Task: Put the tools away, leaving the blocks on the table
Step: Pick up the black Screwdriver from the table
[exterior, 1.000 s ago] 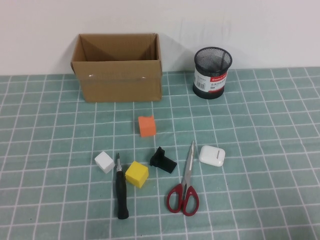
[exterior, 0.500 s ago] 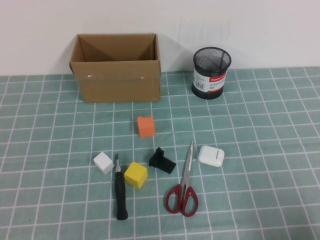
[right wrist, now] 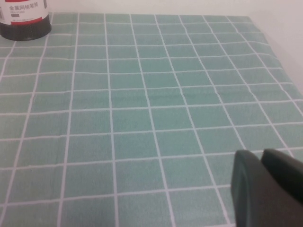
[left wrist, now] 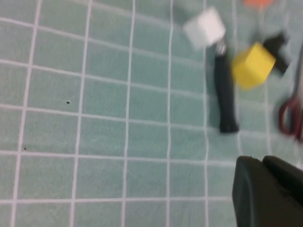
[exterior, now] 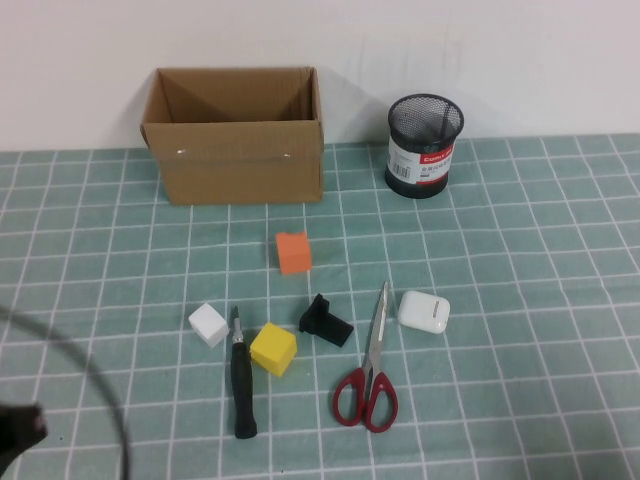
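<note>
The black-handled screwdriver [exterior: 241, 385] [left wrist: 224, 94] lies on the teal grid table [exterior: 520, 260] between the white block [exterior: 208, 324] [left wrist: 204, 27] and the yellow block [exterior: 273, 348] [left wrist: 252, 66]. The red-handled scissors [exterior: 370, 370] [left wrist: 291, 113] lie to its right. Behind them sits the orange block [exterior: 293, 252]. My left gripper [left wrist: 260, 163] is shut and empty, hovering near the table's front left, short of the screwdriver's handle end. The right gripper [right wrist: 260, 158], also shut and empty, hangs over bare mat on the right, outside the high view.
An open cardboard box [exterior: 235, 150] stands at the back left, and a black mesh pen cup [exterior: 424, 145] [right wrist: 23, 19] at the back right. A small black plastic piece [exterior: 325, 321] and a white rounded case [exterior: 424, 311] flank the scissors' blades.
The left arm and its cable have come into the high view at the bottom left corner. Nothing on the table has moved.
</note>
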`<state>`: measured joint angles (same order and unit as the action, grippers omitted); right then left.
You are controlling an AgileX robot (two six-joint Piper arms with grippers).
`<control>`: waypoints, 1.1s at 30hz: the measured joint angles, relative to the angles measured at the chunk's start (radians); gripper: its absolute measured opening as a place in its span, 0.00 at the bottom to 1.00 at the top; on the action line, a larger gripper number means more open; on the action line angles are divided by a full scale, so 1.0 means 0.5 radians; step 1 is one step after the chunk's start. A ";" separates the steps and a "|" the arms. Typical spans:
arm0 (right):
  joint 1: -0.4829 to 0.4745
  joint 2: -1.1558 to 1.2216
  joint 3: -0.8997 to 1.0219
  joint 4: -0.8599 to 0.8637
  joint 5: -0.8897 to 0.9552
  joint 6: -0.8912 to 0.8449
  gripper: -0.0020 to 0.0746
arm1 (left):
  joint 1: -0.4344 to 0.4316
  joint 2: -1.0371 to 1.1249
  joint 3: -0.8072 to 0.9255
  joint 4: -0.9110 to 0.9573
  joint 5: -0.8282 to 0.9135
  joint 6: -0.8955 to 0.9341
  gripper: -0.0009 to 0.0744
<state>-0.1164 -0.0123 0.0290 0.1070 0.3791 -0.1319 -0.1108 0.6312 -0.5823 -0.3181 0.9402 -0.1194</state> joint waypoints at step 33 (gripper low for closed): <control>0.000 0.000 0.000 0.000 0.000 0.000 0.02 | -1.031 1.986 -0.932 0.329 -0.062 0.027 0.40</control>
<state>-0.1164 -0.0123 0.0290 0.1070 0.3791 -0.1319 -0.6264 1.6244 -1.0483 -0.1538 0.9092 -0.1061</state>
